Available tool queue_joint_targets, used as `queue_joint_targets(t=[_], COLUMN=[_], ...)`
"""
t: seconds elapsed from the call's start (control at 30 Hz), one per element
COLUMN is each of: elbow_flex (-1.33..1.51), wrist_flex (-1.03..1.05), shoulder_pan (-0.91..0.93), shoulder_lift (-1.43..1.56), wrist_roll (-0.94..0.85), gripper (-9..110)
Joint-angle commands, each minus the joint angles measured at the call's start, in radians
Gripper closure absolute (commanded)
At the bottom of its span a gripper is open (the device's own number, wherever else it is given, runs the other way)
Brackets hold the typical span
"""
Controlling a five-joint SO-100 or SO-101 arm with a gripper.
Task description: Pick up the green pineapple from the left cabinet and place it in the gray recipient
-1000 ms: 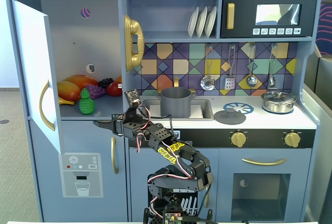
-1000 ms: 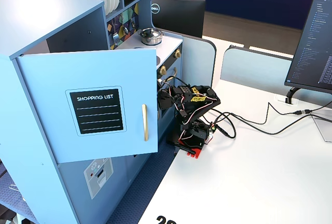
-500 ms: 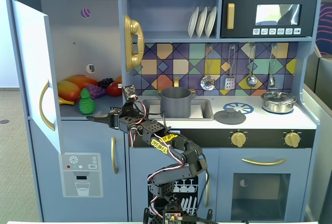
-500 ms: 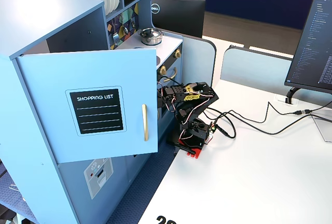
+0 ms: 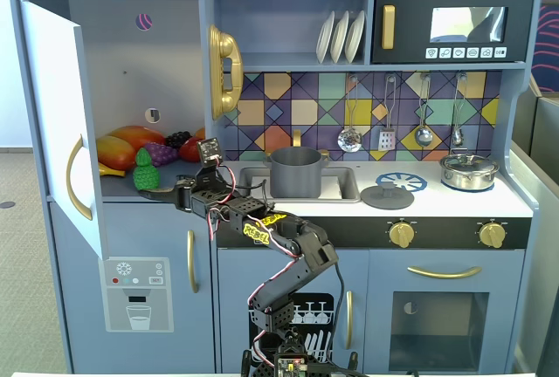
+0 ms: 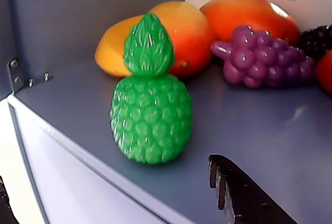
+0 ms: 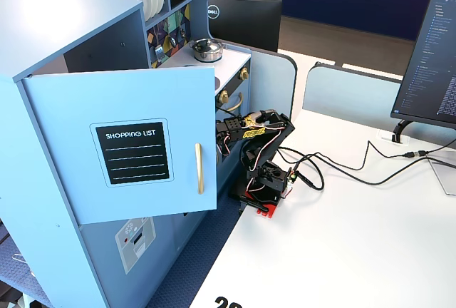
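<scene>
The gripper (image 5: 171,194) reaches toward the shelf edge of the left cabinet (image 5: 122,71) in a fixed view, its tips just in front of the green pineapple (image 5: 145,170) and not touching it. In the wrist view only one dark finger (image 6: 244,195) shows at the lower right and a sliver of the other at the lower left corner, wide apart, so the jaws stand spread and hold nothing.

The green pineapple (image 6: 150,99) stands upright near the front lip of the cabinet's shelf, leafy top up. Behind it lie an orange-yellow mango (image 6: 176,35) and a second mango (image 6: 244,14), with a purple grape bunch (image 6: 264,55) to the right in the wrist view, well clear of the pineapple.

The cabinet's door (image 7: 132,140) is swung open; in a fixed view it bears a shopping-list panel and a gold handle, and it hides the shelf from that side. The arm (image 7: 260,144) rises from its base on the white table (image 7: 342,251) and bends toward the kitchen.

To the right in a fixed view, the gray recipient (image 5: 297,172) sits in the sink, its lid (image 5: 387,195) lying on the counter beside it, and a small silver pot (image 5: 469,170) stands farther right
</scene>
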Motion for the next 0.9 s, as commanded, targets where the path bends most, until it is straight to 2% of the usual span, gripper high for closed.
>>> queue_joint_targets(t=[0.0,0.23,0.87], elbow_flex=[-0.103,-0.184,-0.407], wrist_flex=[-0.048,-0.114,-0.107], shoulder_pan=[0.006,0.012,0.021], shoulder_lift=[-0.048,-0.169,-0.410], wrist_roll=[-0.002,-0.009,-0.020], gripper=[55,56,56])
